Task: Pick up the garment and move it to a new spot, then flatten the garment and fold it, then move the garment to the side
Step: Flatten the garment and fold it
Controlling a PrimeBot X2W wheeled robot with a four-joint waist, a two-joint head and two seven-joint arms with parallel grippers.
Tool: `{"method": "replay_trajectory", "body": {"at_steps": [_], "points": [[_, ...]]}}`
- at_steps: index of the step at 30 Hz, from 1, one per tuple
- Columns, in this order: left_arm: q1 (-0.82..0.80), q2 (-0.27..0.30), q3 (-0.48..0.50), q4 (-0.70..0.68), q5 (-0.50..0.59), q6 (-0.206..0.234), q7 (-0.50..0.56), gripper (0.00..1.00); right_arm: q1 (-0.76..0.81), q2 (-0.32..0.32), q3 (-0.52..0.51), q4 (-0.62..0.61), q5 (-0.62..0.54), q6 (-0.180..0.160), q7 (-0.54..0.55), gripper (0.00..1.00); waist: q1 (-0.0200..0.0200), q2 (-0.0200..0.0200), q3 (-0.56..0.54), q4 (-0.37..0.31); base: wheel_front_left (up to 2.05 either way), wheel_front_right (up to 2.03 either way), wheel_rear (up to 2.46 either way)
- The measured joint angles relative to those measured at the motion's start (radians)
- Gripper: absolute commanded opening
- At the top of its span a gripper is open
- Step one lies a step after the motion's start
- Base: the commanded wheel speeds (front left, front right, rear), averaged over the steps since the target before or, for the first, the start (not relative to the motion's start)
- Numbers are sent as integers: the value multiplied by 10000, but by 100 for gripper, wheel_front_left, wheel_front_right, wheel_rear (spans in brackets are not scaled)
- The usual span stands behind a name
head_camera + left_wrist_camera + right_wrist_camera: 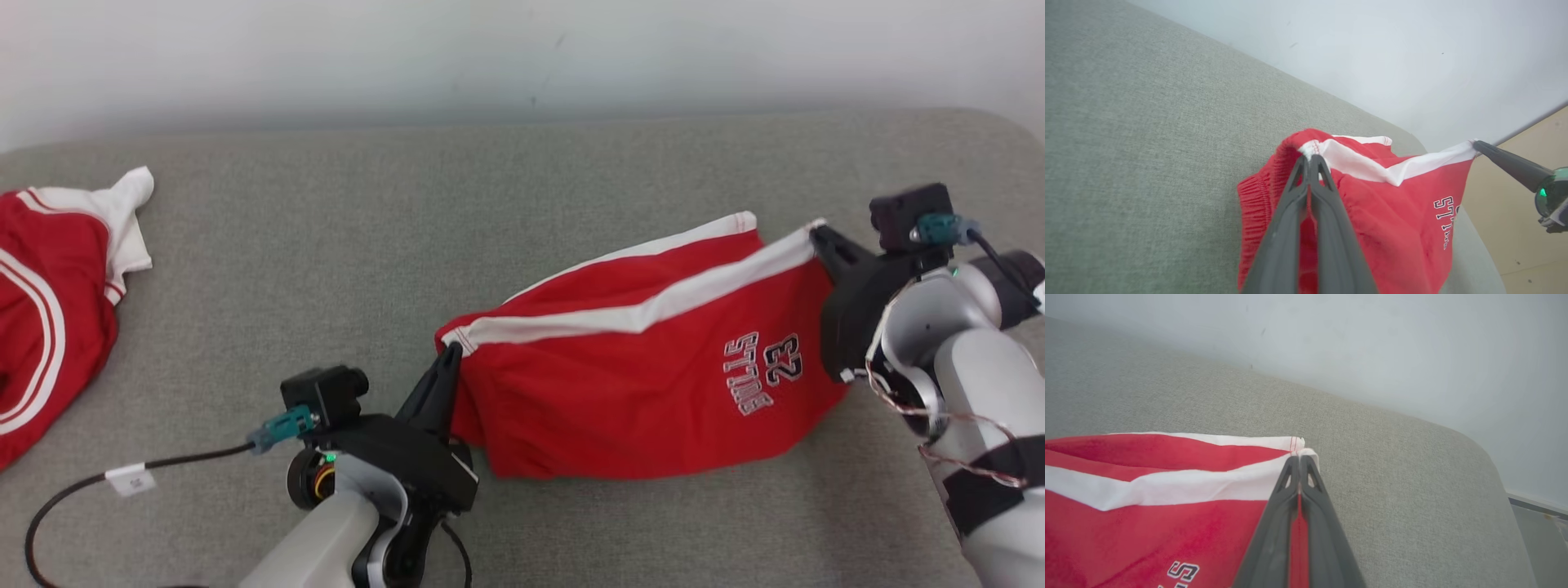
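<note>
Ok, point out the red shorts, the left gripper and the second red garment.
red shorts (620, 400): head view, middle of the red panel.
left gripper (451, 353): head view, between its fingertips, shut on the shorts' corner.
second red garment (49, 327): head view, red fabric near the left edge.

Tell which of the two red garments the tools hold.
The red shorts printed 23, stretched between the left tool and right tool; the other red garment lies apart at the far left.
</note>
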Motion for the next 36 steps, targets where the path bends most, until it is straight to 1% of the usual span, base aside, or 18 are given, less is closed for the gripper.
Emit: {"method": "replay_trajectory", "body": {"at_steps": [1, 3, 9, 12, 16, 17, 21, 22, 23, 24, 28, 31, 33, 36], "points": [[-121, -59, 13, 115, 6, 73, 0, 0, -184, 81, -61, 245, -127, 0, -180, 0, 0, 0, 79, 44, 0, 0, 0], [-331, -148, 35, 318, 35, 82, 2, 0, -528, 242, -230, 734, -355, 0, -579, 0, 0, 0, 228, 122, 0, 0, 0], [-988, -324, -58, 830, 316, 307, 79, 0, -1382, 642, -759, 2061, -953, 0, -1329, 0, 0, 1, 647, 335, 0, 0, 0], [-1235, -447, -61, 976, 332, 263, 77, 0, -1764, 794, -997, 2629, -1262, 0, -1645, 0, 0, 0, 852, 432, 0, 0, 0], [-1407, -568, -82, 1151, 334, 249, 86, 0, -2096, 1022, -1068, 3070, -1494, 0, -1933, 0, -1, 0, 1035, 523, 0, 0, 0], [-1528, -612, -90, 1283, 353, 253, 88, 0, -2315, 1133, -1095, 3344, -1651, 0, -2080, 0, -1, 1, 1153, 573, 0, 0, 0], [-1707, -715, -121, 1453, 405, 253, 88, 0, -2597, 1229, -1221, 3772, -1864, 0, -2222, 0, -1, 1, 1311, 637, 0, 0, 0], [-1789, -748, -169, 1553, 502, 240, 73, 22, -2689, 1338, -1344, 4121, -1925, 0, -2220, 0, -1, 1, 1376, 685, 0, 0, 0], [-1810, -765, -136, 1603, 529, 249, 38, 94, -2706, 1388, -1361, 4240, -1950, 0, -2234, 19, -1, 1, 1393, 709, 0, 0, 0], [-1842, -769, -132, 1632, 589, 242, -6, 100, -2712, 1450, -1386, 4314, -1950, 0, -2345, 100, -1, 1, 1401, 727, 0, 0, 0], [-1900, -694, 42, 1680, 926, 247, -173, 100, -2824, 1563, -1446, 4571, -1862, 0, -2727, 100, -2, 1, 1297, 738, 0, 0, 0], [-1826, -571, 201, 1546, 1214, 249, -226, 100, -2949, 1549, -1450, 4681, -1739, 0, -2759, 100, -3, 0, 1188, 727, 0, 0, 0], [-1592, -349, 462, 1229, 1716, 282, -236, 100, -2983, 1536, -1450, 4757, -1503, 0, -2646, 100, -3, 0, 1055, 717, 0, 0, 0], [-919, 125, 999, 257, 2936, 431, -263, 100, -2973, 1365, -1574, 4987, -1156, 0, -2011, 100, -3, 0, 818, 707, 0, 0, 0]]}}
